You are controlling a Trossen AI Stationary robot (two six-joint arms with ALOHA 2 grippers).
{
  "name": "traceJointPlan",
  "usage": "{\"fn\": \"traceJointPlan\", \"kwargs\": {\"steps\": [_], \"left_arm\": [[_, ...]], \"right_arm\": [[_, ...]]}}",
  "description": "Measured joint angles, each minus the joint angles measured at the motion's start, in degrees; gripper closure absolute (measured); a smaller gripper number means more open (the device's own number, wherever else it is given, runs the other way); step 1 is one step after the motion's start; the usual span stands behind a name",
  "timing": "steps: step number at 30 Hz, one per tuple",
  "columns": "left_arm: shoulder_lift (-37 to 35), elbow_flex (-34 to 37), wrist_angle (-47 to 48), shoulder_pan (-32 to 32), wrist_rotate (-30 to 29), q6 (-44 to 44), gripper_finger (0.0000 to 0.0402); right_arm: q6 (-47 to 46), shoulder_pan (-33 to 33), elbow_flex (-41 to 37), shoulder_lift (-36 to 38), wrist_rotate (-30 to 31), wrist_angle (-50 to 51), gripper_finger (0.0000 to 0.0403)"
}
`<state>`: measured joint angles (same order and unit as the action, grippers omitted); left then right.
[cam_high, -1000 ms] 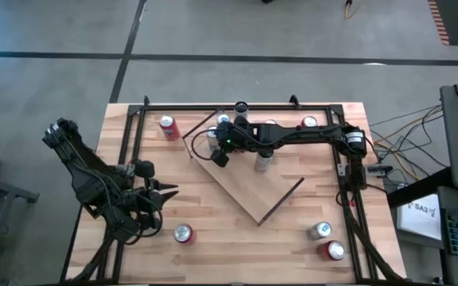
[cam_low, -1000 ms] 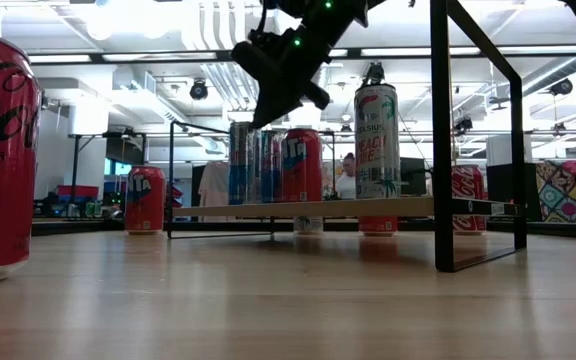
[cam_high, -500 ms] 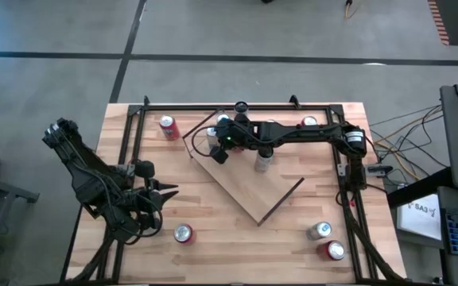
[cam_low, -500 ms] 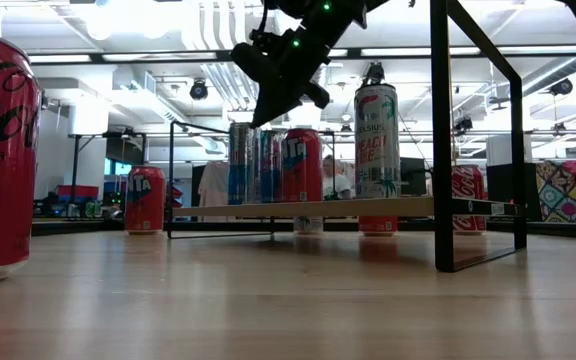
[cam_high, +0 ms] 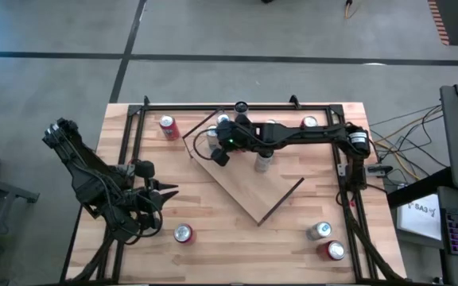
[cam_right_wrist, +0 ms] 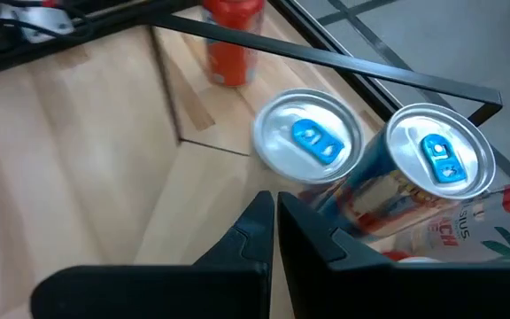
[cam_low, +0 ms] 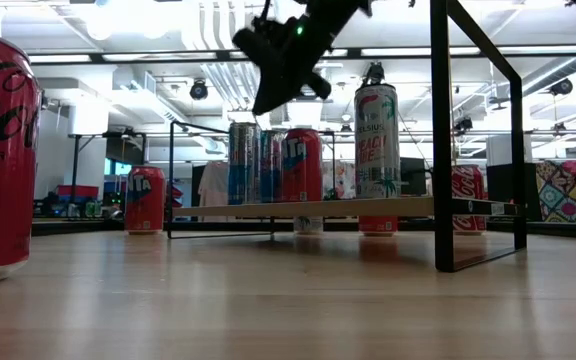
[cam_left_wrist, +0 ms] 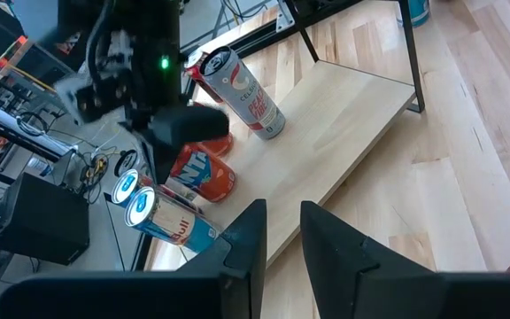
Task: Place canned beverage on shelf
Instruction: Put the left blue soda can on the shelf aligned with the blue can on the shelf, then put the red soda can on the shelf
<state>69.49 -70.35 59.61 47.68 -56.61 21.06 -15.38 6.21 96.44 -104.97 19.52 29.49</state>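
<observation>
High view: right tool (cam_high: 218,156) is out over the shelf (cam_high: 249,183), the angled light-wood board in the middle of the bench (cam_high: 213,254). It sits at the shelf's far-left end, next to a cluster of cans (cam_high: 223,121). A tall white can (cam_high: 264,161) stands on the shelf just to the tool's right. Left tool (cam_high: 165,191) is parked well apart from the shelf, near the bench's left side, with a red can (cam_high: 183,233) near it toward the front edge. A red can (cam_high: 167,126) stands off the shelf near the far-left corner; two more cans (cam_high: 325,241) sit far off at the front right.

Low view: right tool (cam_low: 268,95) hangs in the air above the can tops, jaws closed, holding nothing. Below it on the shelf (cam_low: 368,207) stand blue cans (cam_low: 245,163) and a red can (cam_low: 302,165); the tall white can (cam_low: 376,140) is to its right.

Left wrist view: left tool (cam_left_wrist: 277,235) shows a narrow gap between its fingers, nothing in it. Ahead lies the shelf (cam_left_wrist: 343,124) with its cans (cam_left_wrist: 184,199).

Right wrist view: right tool (cam_right_wrist: 274,217) has its fingers pressed together, empty. Two silver-topped blue cans (cam_right_wrist: 370,155) are right beside the fingertips.
</observation>
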Motion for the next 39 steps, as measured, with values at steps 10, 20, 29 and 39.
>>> {"fn": "traceJointPlan", "kwargs": {"steps": [10, 20, 29, 39], "left_arm": [[0.0, 0.0, -2.27, -0.13, -0.04, -0.01, 0.0345], [1.55, 0.0, -11.11, -1.05, -0.49, -8.81, 0.0345], [2.84, 0.0, -18.79, -4.86, 1.81, -18.03, 0.0345], [2.86, 0.0, -23.95, -11.94, 11.66, -26.1, 0.0345]], "right_arm": [[0.44, -6.09, 0.02, 6.56, -0.03, 4.46, 0.0394], [-4.66, -12.58, 0.02, 13.22, -0.26, 16.93, 0.0394], [-11.13, -16.94, 0.02, 17.05, -0.25, 27.82, 0.0394], [-16.23, -18.33, 0.02, 19.28, -0.22, 38.17, 0.0394]]}}
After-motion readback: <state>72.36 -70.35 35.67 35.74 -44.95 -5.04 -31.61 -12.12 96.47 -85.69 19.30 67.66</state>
